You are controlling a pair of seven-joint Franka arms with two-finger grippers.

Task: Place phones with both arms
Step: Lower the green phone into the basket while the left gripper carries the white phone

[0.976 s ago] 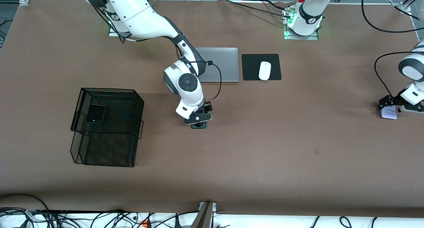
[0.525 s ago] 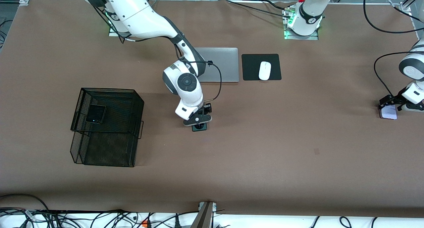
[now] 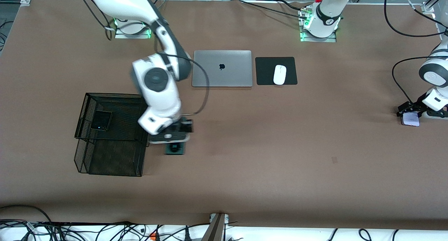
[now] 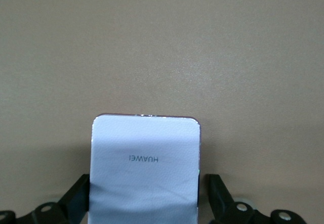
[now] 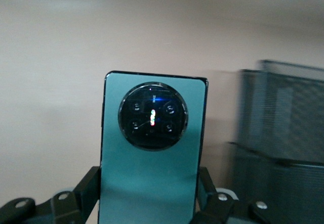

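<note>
My right gripper (image 3: 172, 143) (image 5: 149, 183) is shut on the long dark green phone (image 3: 174, 149) (image 5: 152, 148). It holds the phone by its long edges above the table, right beside the black mesh basket (image 3: 113, 94), and the round camera ring shows. The small black flip phone (image 3: 101, 120) lies in the basket's upper tier. At the left arm's end of the table the pale pink-lavender phone (image 3: 410, 119) (image 4: 146, 153) lies flat. My left gripper (image 3: 409, 113) (image 4: 147, 183) straddles it, open, a finger at each side.
A closed silver laptop (image 3: 222, 68) lies near the robots' bases, and beside it a white mouse (image 3: 279, 74) sits on a black pad (image 3: 266, 64). The basket's mesh wall (image 5: 283, 133) shows close to the green phone. Cables run along the table's front edge.
The right arm has swung toward the basket, carrying the green phone from mid-table to just beside it. The left gripper has barely shifted over the pink phone.
</note>
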